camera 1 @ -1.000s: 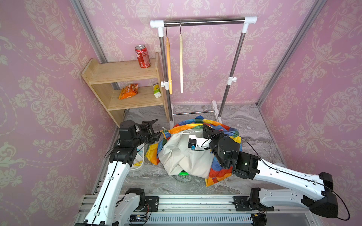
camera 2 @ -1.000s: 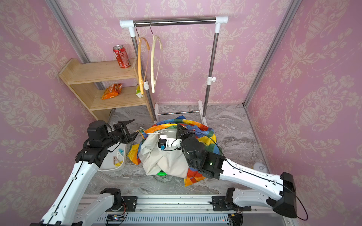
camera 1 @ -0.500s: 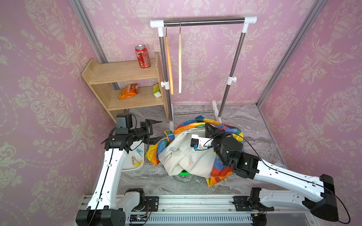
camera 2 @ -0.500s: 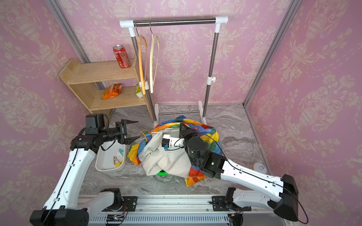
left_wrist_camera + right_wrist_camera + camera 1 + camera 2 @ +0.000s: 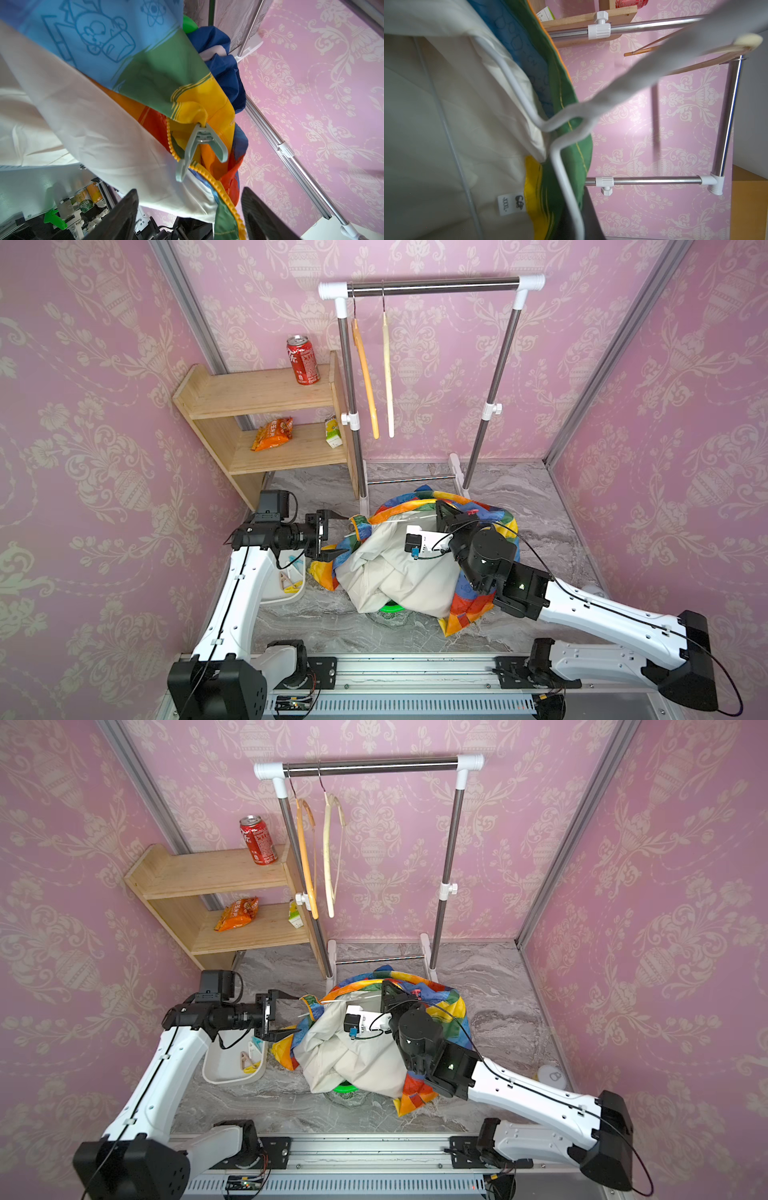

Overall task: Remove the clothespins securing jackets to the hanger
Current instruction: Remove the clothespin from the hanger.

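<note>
We saw some pins point(image 5: 249, 1063) already in the tray point(image 5: 224, 1077), but a pale clip point(image 5: 199, 143) still pinched the jacket point(image 5: 395, 572) hem; left gripper point(image 5: 332, 533) gaped just short of it, right gripper point(image 5: 445, 516) clamped the white hanger point(image 5: 548, 125), so we judged the job partly done

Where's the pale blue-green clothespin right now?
In the left wrist view, the clothespin is clipped onto the rainbow jacket's yellow edge beside the zipper, just ahead of the open left pincer.

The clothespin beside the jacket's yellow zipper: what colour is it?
The clothespin is pale blue-green; the left wrist view shows it best.
</note>
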